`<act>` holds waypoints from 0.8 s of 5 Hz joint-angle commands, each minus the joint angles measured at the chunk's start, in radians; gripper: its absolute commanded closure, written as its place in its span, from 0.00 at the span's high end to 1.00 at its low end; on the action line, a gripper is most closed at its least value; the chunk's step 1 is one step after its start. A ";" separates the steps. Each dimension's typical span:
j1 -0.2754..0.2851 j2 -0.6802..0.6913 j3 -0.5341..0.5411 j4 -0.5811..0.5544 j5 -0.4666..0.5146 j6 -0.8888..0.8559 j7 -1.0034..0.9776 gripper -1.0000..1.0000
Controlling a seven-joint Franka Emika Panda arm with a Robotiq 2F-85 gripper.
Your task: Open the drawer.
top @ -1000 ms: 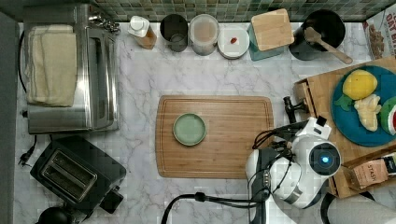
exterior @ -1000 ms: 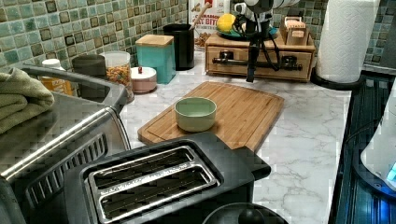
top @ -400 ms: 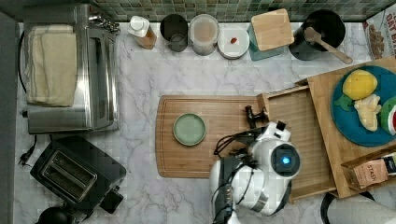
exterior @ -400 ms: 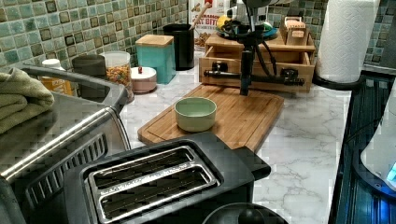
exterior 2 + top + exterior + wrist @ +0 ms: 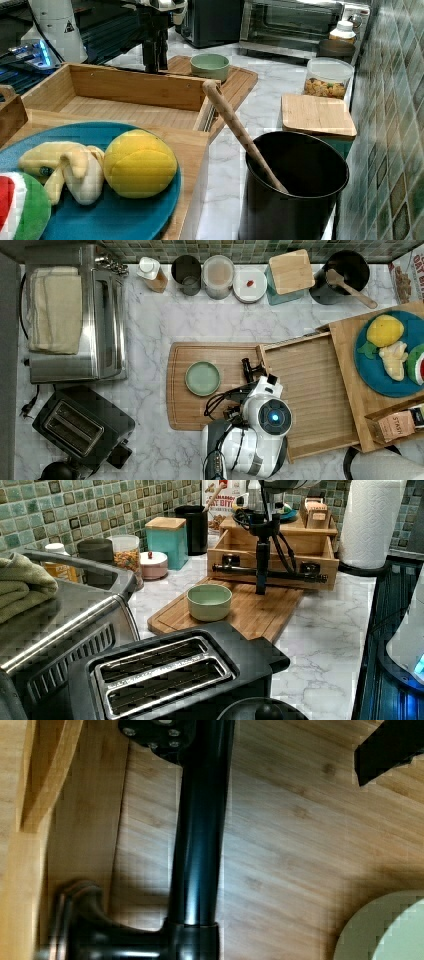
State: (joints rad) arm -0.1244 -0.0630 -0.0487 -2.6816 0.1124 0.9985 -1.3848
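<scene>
Drawer (image 5: pixel 310 390) farther out over marble counter (image 5: pixel 150 370)

A light-wood drawer (image 5: pixel 310 390) with black handle (image 5: pixel 265 573), pale green bowl (image 5: pixel 202 378), white-marbled counter (image 5: pixel 150 330).

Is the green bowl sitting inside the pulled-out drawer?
No, in the top view the green bowl sits on the cutting board, beside the drawer, whose floor is bare.

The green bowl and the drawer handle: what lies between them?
In the top view, only bare cutting board separates the green bowl from the drawer handle; the gripper stands at the handle.
</scene>
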 commanded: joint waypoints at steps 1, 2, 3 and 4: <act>0.101 -0.110 0.110 0.006 0.003 -0.121 0.087 1.00; 0.099 -0.110 0.112 0.005 0.003 -0.121 0.086 1.00; 0.094 -0.110 0.117 0.005 0.005 -0.121 0.085 1.00; 0.089 -0.110 0.122 0.005 0.006 -0.121 0.083 1.00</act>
State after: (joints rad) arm -0.1475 -0.0860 -0.0295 -2.6836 0.0981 0.9653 -1.3721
